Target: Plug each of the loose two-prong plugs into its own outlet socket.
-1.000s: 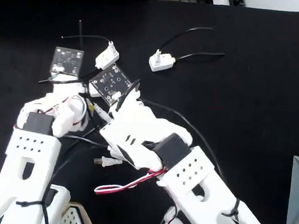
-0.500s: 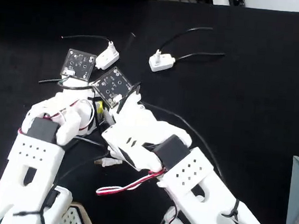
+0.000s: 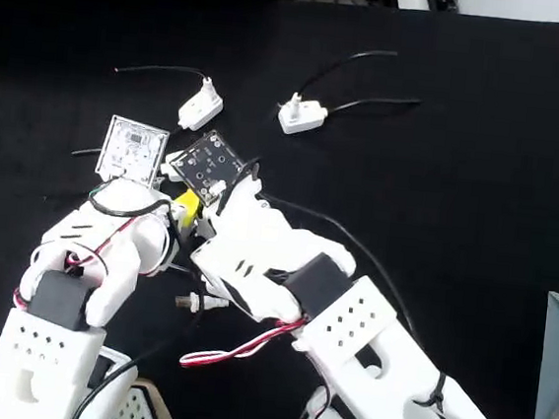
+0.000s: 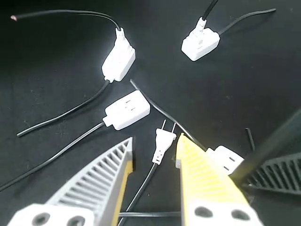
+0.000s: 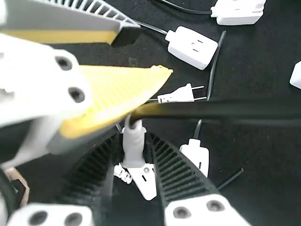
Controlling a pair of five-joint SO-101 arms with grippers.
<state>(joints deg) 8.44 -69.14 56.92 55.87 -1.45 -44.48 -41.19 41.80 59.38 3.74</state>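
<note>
black table [image 3: 479,189] carried all items. two white arms stood side by side, left arm [image 3: 97,251] and right arm [image 3: 348,325], with their wrists close together near the table's middle.

count of corded white blocks: five. three showed socket slots:
- near socket [image 4: 128,109]
- far socket [image 4: 201,44]
- third socket [image 4: 226,160]

the other two blocks lay apart from these, and their faces could not be read.

count of unplugged two-prong plugs: three.
- loose plug [image 4: 162,143] lay flat on the table.
- gripped plug [image 5: 134,146] sat in the right arm's fingers.
- spare plug [image 3: 201,303] lay beside the right arm, well apart from the sockets.

a plug was seated in each of the two blocks that lay apart.

hidden or unclear: the third socket was partly cut off behind the left arm's yellow finger. a small white piece [image 5: 146,182] just beyond the gripped plug could not be identified. in the high view both sets of fingers were covered by the arms' own bodies.

left gripper [image 4: 155,139]: jaws were partly open, one grey finger and one yellow, holding nothing. the loose plug lay between the tips, just beside the yellow one. contact could not be confirmed.

right gripper [image 5: 134,136]: black jaws were pressed in on the gripped plug's white body. its black cord ran out across the right wrist view.
</note>
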